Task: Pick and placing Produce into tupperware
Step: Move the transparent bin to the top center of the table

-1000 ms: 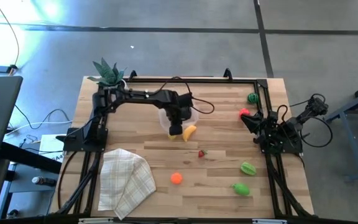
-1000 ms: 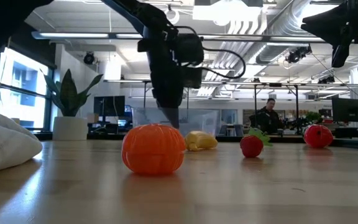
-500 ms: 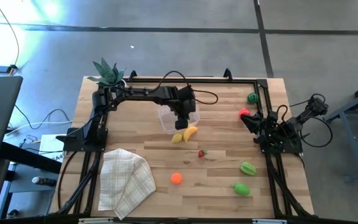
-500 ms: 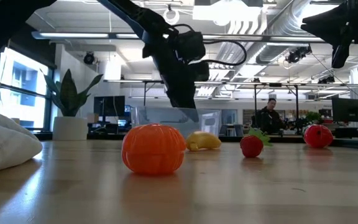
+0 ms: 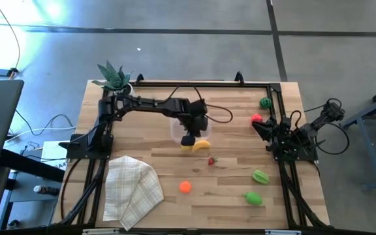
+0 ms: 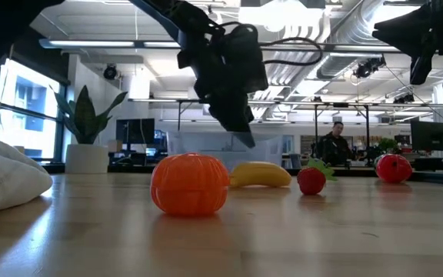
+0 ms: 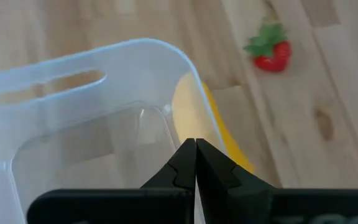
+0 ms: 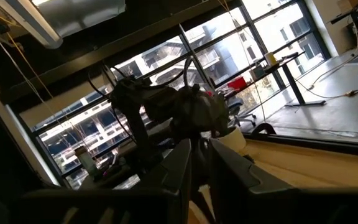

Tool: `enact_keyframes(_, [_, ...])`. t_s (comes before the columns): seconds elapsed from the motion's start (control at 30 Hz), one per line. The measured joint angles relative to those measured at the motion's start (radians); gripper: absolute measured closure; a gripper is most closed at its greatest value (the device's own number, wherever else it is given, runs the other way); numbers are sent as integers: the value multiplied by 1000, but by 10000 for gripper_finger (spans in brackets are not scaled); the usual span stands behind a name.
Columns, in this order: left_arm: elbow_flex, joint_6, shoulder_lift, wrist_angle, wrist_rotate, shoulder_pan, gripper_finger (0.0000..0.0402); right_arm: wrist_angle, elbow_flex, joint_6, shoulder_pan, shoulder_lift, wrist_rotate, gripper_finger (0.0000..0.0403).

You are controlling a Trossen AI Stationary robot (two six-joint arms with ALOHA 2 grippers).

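At the middle of the bench [image 5: 227,196], the left hand [image 5: 188,138] has swung back from over the tub [image 5: 177,127] to its 6 o'clock rim. The hand's fingers are pressed together with no produce between them; whether they nip the tub's wall I cannot tell. The tub looks to have slid slightly toward 6 o'clock. It is clear, rounded at the corners, with a slot handle in the rim, and nothing lies in it, so I judge no piece placed yet.

The right hand [image 5: 263,126] waits slightly open and empty at the 3 o'clock edge.

The banana [image 5: 202,145] has turned and shifted a little toward 6 o'clock. It now lies just outside the tub's wall, beside the lemon [image 5: 186,146]. The orange piece [image 5: 185,187] and strawberry [image 5: 211,161] sit unmoved toward 6 o'clock.
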Motion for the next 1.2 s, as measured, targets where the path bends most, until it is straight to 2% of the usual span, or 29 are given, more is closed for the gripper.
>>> enact_keyframes(0.17, [0,13,0,0,3,-21,401,-6,0,0,0,0,0,357])
enact_keyframes(0.37, [0,-18,1,4,-80,-12,401,-6,0,0,0,0,-1,357])
enact_keyframes(0.57, [0,-72,1,5,-77,11,401,-8,0,0,0,0,-1,357])
enact_keyframes(0.77, [0,-140,1,6,-171,45,401,-12,0,1,0,0,-2,357])
enact_keyframes(1.2, [0,-158,1,-18,-164,137,401,-12,0,0,0,0,-1,357])
